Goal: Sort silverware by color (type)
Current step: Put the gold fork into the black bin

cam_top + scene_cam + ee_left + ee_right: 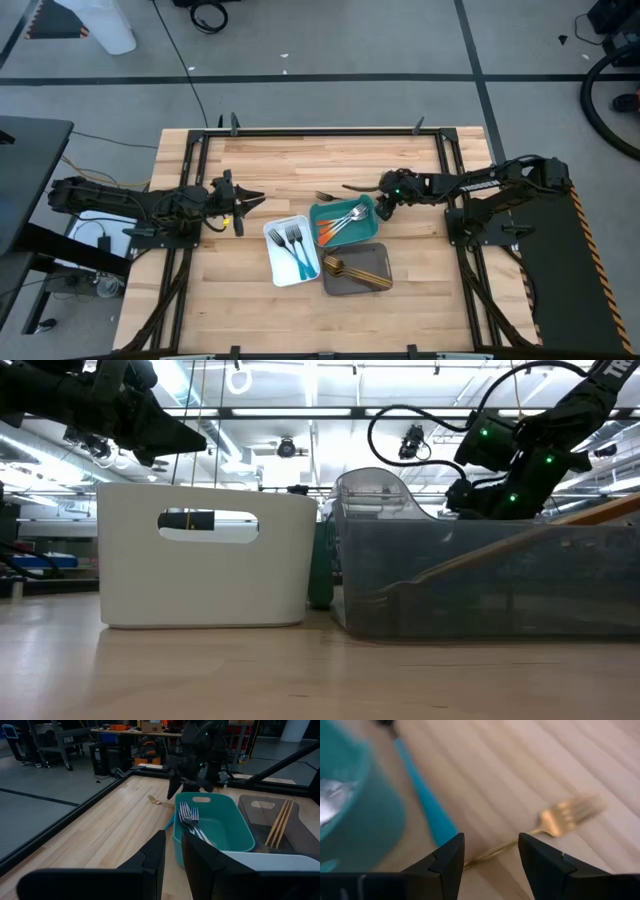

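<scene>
Hovering just behind the teal tray (368, 228), the right tool (381, 203) has its fingers about half open with nothing in them. A gold fork (570, 815) lies flat on the wooden surface (300, 165) right under it, the handle running between the fingers, not touching them. A blue-handled utensil (427, 802) lies beside that fork, next to the tray. The left tool (243, 203) waits well off to the left, fingers narrow, holding nothing I can see.
</scene>
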